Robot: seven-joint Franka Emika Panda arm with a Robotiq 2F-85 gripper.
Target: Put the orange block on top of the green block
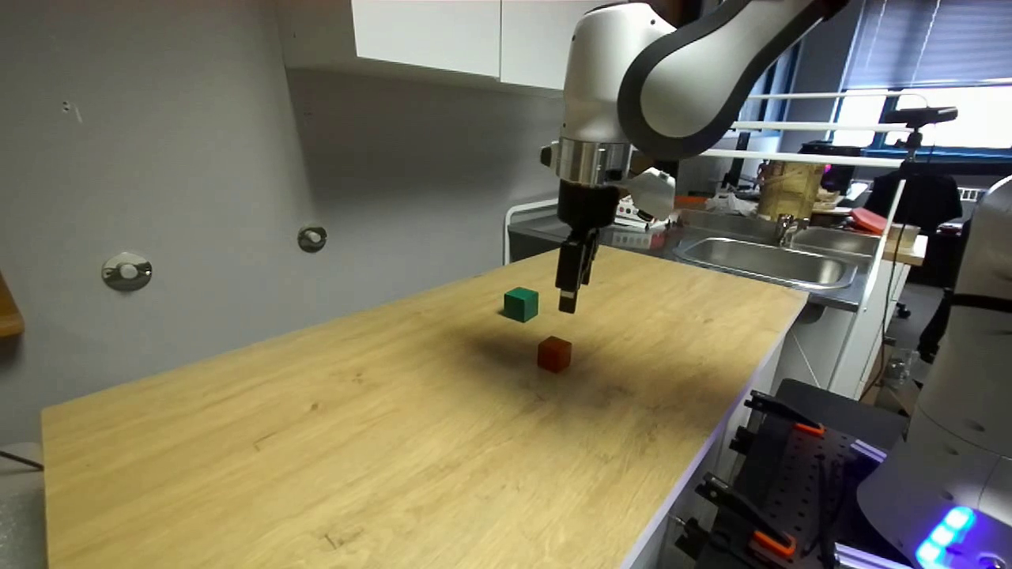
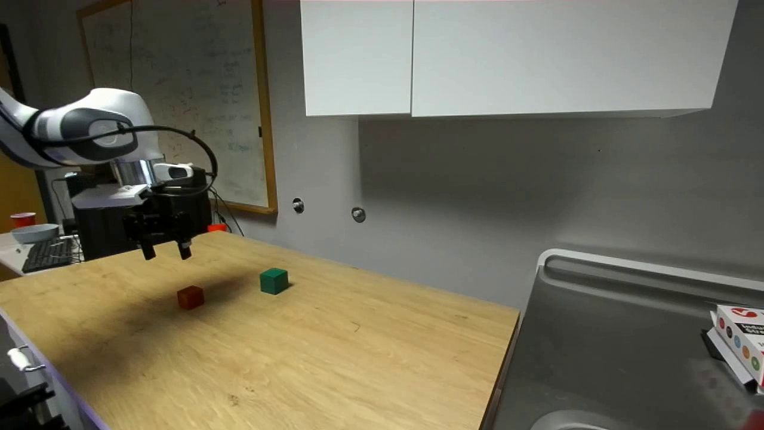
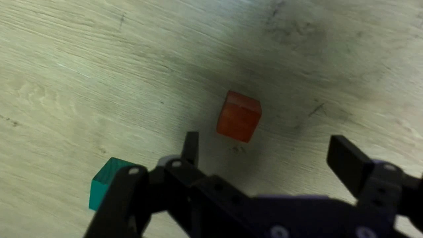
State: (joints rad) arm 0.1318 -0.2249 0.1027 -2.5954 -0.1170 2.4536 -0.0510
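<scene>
The orange block [image 1: 554, 354] is a small orange-red cube on the wooden table, seen in both exterior views [image 2: 190, 297]. The green block [image 1: 521, 304] is a dark green cube a short way from it, also in both exterior views [image 2: 274, 280]. My gripper [image 1: 575, 292] hangs above the table, pointing down, apart from both blocks; it shows with spread fingers in an exterior view [image 2: 167, 252]. In the wrist view the gripper [image 3: 264, 145] is open and empty. The orange block [image 3: 239, 116] lies ahead of the gap, nearer the left finger. The green block [image 3: 102, 183] is partly hidden behind the left finger.
The wooden table [image 1: 316, 458] runs along a grey wall. White cabinets [image 2: 561, 57] hang above. A metal sink [image 1: 763, 261] lies beyond the table's end. A metal counter [image 2: 609, 352] with a white box [image 2: 743, 340] adjoins it. Black clamps [image 1: 743, 506] sit beside the robot base.
</scene>
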